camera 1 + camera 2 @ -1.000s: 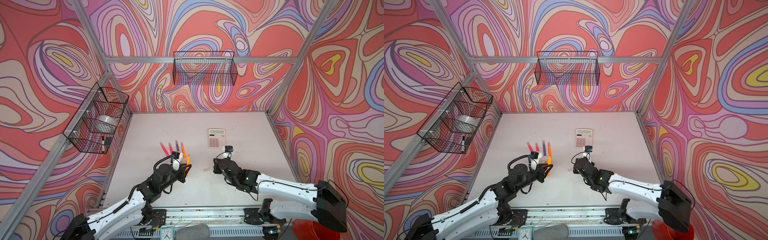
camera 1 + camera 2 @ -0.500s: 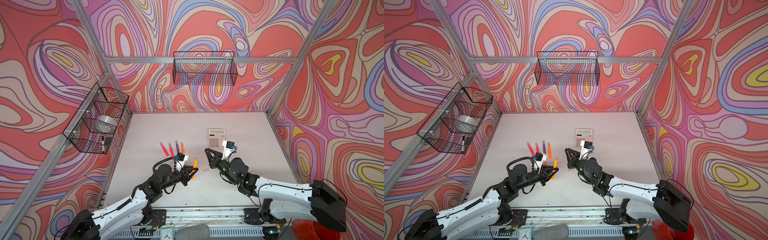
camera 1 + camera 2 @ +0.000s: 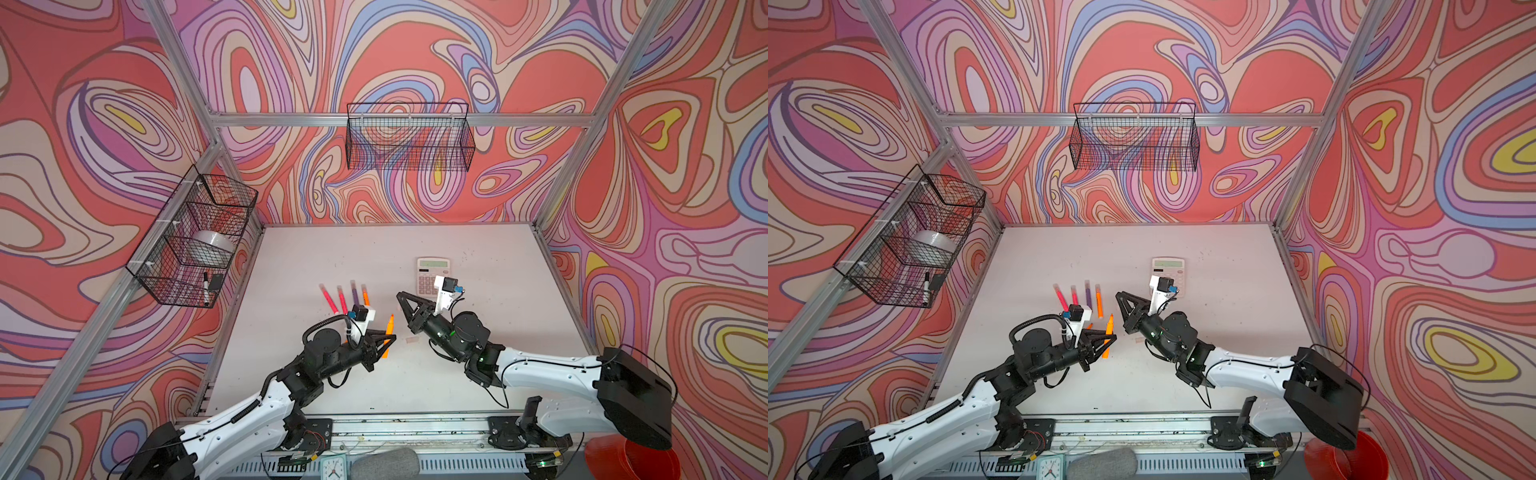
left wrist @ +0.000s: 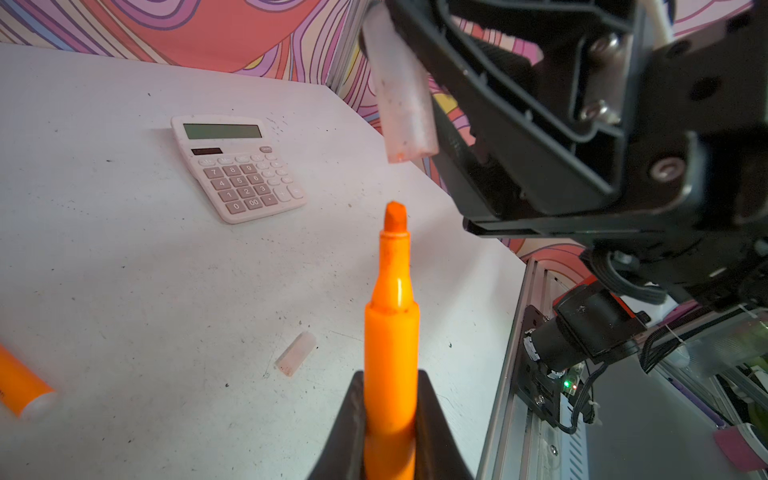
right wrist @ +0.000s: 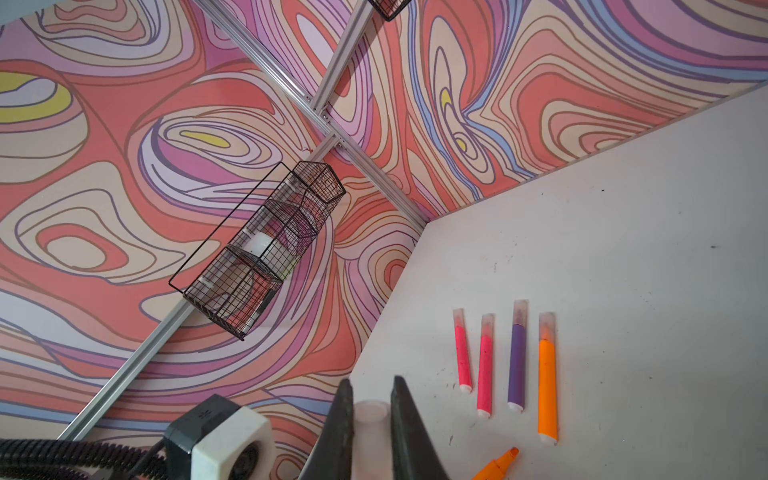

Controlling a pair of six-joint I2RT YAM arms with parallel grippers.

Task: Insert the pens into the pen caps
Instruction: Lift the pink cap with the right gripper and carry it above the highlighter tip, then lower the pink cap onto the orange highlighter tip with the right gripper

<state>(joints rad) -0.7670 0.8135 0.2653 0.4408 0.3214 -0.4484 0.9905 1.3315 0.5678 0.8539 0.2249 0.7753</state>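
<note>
**Both grippers loaded, pen and cap apart**

Above the table [image 3: 415,386], the left gripper [image 4: 389,376] is clamped on an orange pen [image 4: 390,316], tip bare. The right gripper [image 5: 372,380] pinches a pen cap [image 5: 370,419], held just beyond that tip, not touching.

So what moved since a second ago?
The left pincer carried its orange pen away from the four capped pens, toward the middle. The right pincer swung its cap over to meet the pen's tip; they face each other, not joined. Both pincers stayed shut. Those pens, the calculator and the loose cap stayed put.
</note>
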